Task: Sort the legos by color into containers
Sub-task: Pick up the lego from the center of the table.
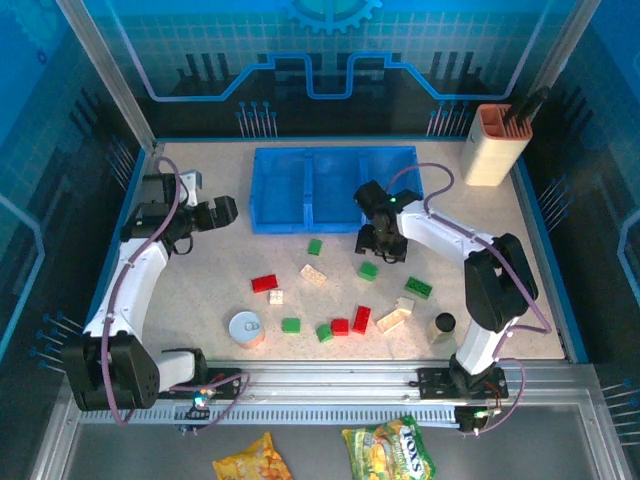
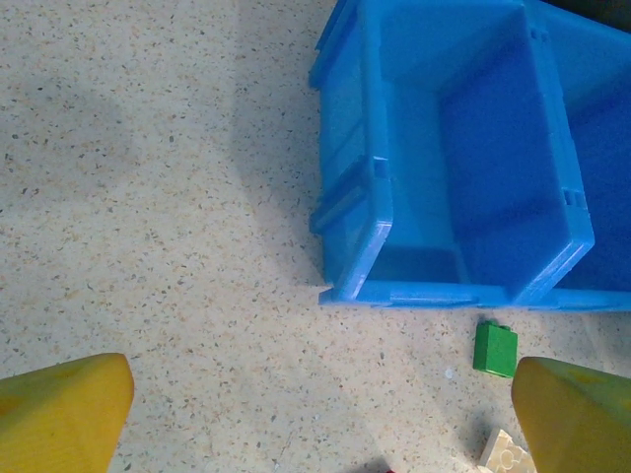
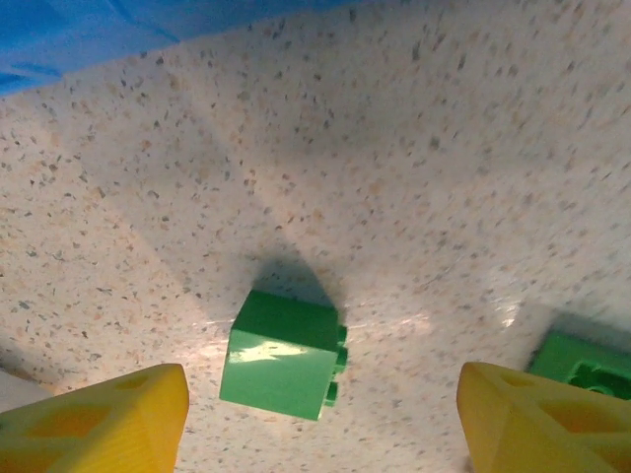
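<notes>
The containers are one blue three-part bin [image 1: 335,188] at the back middle of the table. Red, green and cream legos lie scattered in front of it. My right gripper [image 1: 380,250] hovers open over a green brick [image 1: 369,270]. In the right wrist view that green brick [image 3: 286,355] lies on its side on the table, between the spread yellow fingertips [image 3: 108,419] and touching neither; the right gripper [image 3: 320,414] holds nothing. My left gripper [image 1: 230,212] is wide open and empty to the left of the bin [image 2: 355,217], above bare table. A green brick [image 2: 494,348] lies just in front of the bin's wall.
A round white-orange tin [image 1: 246,329] and a small black cylinder [image 1: 443,325] stand among the front bricks. A beige holder with an orange top [image 1: 493,145] is at the back right. A second green brick [image 3: 582,370] lies just right of my right gripper. A cream brick [image 2: 508,455] lies on the table in front of the bin.
</notes>
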